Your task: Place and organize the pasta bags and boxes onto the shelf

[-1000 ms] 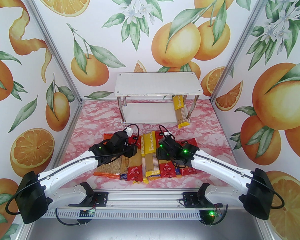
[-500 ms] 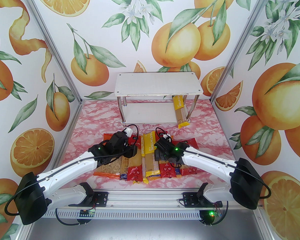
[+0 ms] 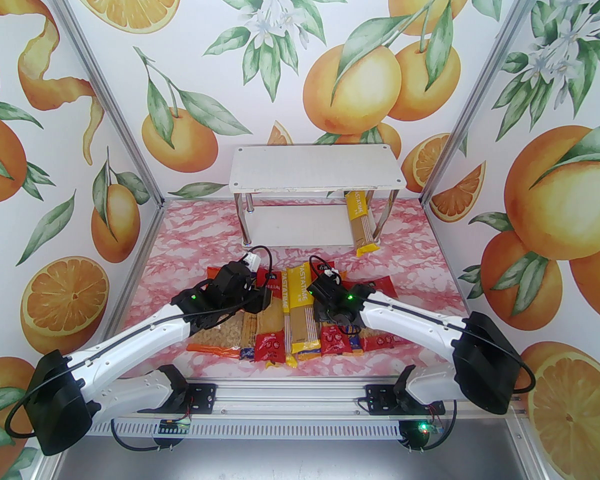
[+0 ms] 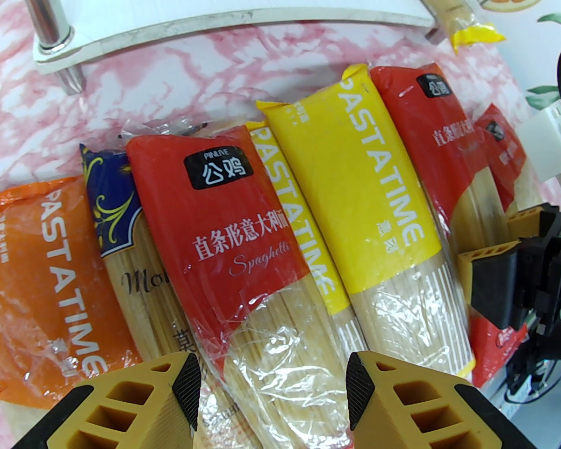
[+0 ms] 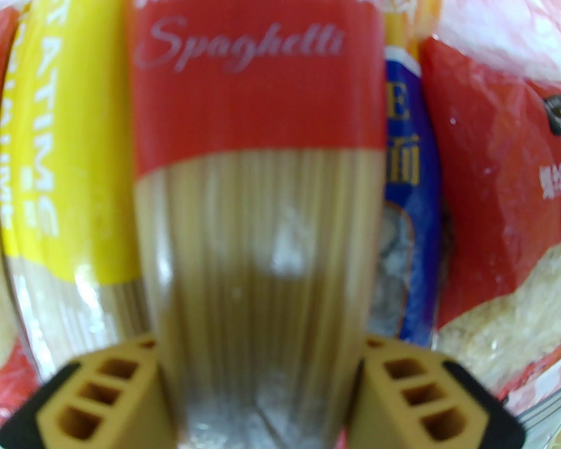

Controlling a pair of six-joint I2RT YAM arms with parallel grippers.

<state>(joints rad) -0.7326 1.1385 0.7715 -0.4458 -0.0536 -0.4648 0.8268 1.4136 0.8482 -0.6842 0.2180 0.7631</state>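
**Both grippers down on the pasta pile**

L gripper (image 4: pixel 273 372): points down at the pile, fingers (image 4: pixel 135 405) apart, one each side of the clear lower part of the left red spaghetti pack (image 4: pixel 215 232). The pads sit right at its edges, but I can't tell from the wrist view whether they squeeze it or just flank it. Just left of that pack is the dark blue pack (image 4: pixel 110 204), partly tucked under it. Next comes the orange bag (image 4: pixel 32 269) at the pile's L end. To the right, the upper yellow pack (image 4: pixel 378 204) overlaps the lower yellow pack (image 4: pixel 285 190).

R gripper (image 5: pixel 259 349): clamped on the right red spaghetti pack (image 5: pixel 257 157), pads tight against both long sides at the bare-noodle section. The wrist view is blurred, yet the pack fills the whole gap. The upper yellow pack touches it on the L side. On the R side are the blue bag (image 5: pixel 404 166) and then the red bag (image 5: pixel 491 180).

Further out: the pile lies lengthwise in a row on the pink marble table (image 3: pixel 420 278), btwn the arm bases and the shelf (image 3: pixel 315 170). The shelf stands at the back, near the pile's far ends. A third yellow pack (image 3: pixel 361 223) lies on the shelf's lower board at the R end, w/ its near end poking past the front edge.
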